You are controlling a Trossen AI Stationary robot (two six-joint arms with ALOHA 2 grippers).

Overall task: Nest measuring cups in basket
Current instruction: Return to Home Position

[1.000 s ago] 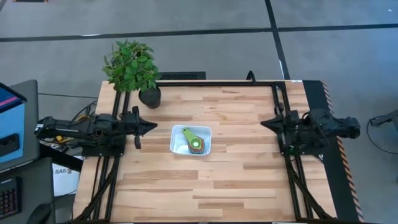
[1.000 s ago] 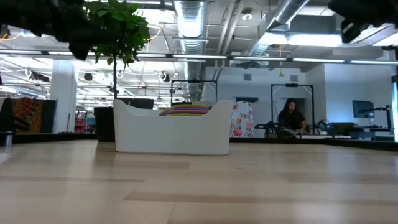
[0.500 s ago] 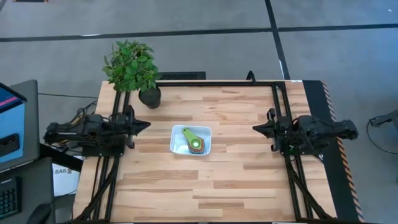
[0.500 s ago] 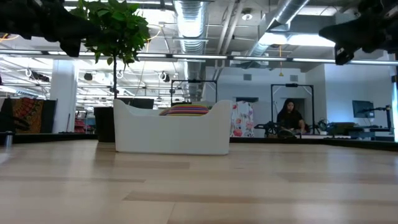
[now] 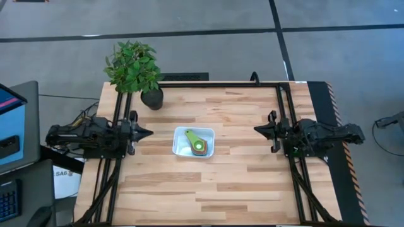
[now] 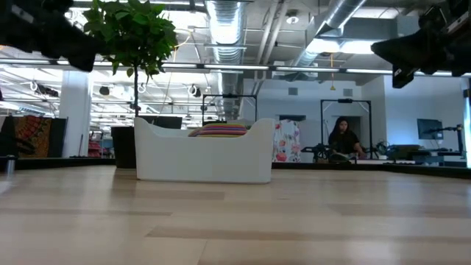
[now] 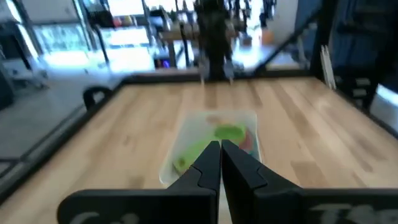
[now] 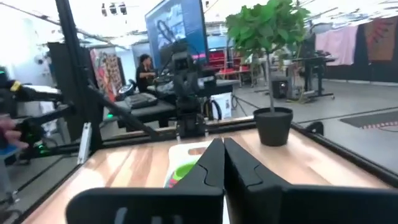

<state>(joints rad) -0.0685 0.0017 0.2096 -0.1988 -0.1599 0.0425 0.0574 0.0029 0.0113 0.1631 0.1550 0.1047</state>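
The white basket (image 5: 194,143) sits near the table's middle with the measuring cups (image 5: 197,145) nested inside it, the green one on top with its handle toward the far left. In the low view the cups' striped rims (image 6: 221,129) rise just above the basket wall (image 6: 202,158). My left gripper (image 5: 149,133) hangs shut above the table, left of the basket. My right gripper (image 5: 256,130) hangs shut to the basket's right. Both wrist views show shut fingertips (image 7: 220,147) (image 8: 221,144) pointing at the basket (image 7: 211,146) (image 8: 181,168).
A black pot with a green plant (image 5: 151,97) stands at the table's far left corner, behind the left arm. A black frame rail (image 5: 221,84) runs along the far edge. Bare wood lies between the basket and the near edge. A person sits far off in the room (image 6: 343,140).
The left arm has drawn back from the basket. The left gripper has moved toward the table's left edge and lowered its pose. The right gripper has edged inward and still points at the basket from the right. The basket and cups have stayed put.
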